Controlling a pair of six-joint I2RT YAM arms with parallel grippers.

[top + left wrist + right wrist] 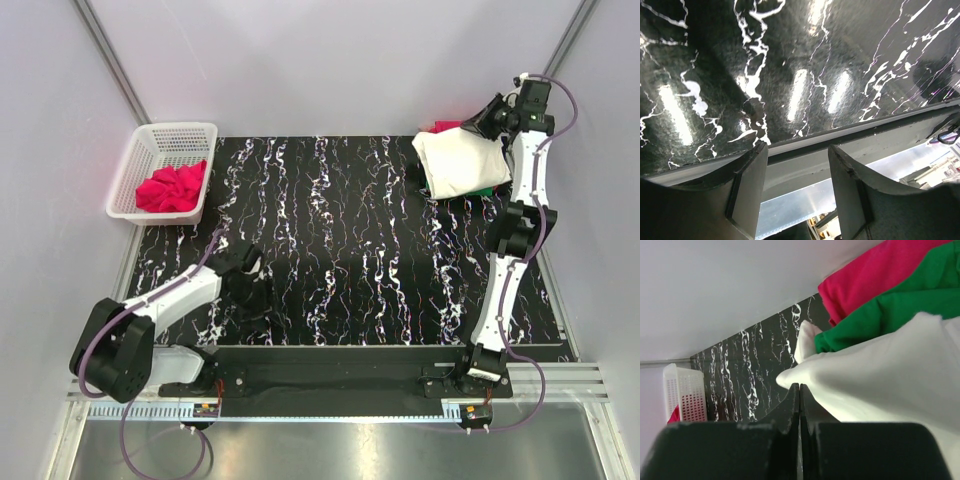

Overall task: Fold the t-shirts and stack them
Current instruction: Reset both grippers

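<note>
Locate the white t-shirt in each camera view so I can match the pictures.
Top external: white t-shirt at the far right of the table, topping the stack.
Left wrist: not in view.
Right wrist: lower right, with green shirt and pinkish-red shirt above it in frame.
Shared landmark: white basket, top and right wrist only.

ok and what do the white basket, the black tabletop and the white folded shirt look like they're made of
White lattice basket: looks like moulded plastic, matte, with a regular grid of holes.
Black white-veined tabletop: marble-look surface, glossy, since lamps reflect in it. Whether it is real stone or laminate is unclear.
White folded t-shirt: soft matte fabric with rounded folds, probably a cotton knit.
</note>
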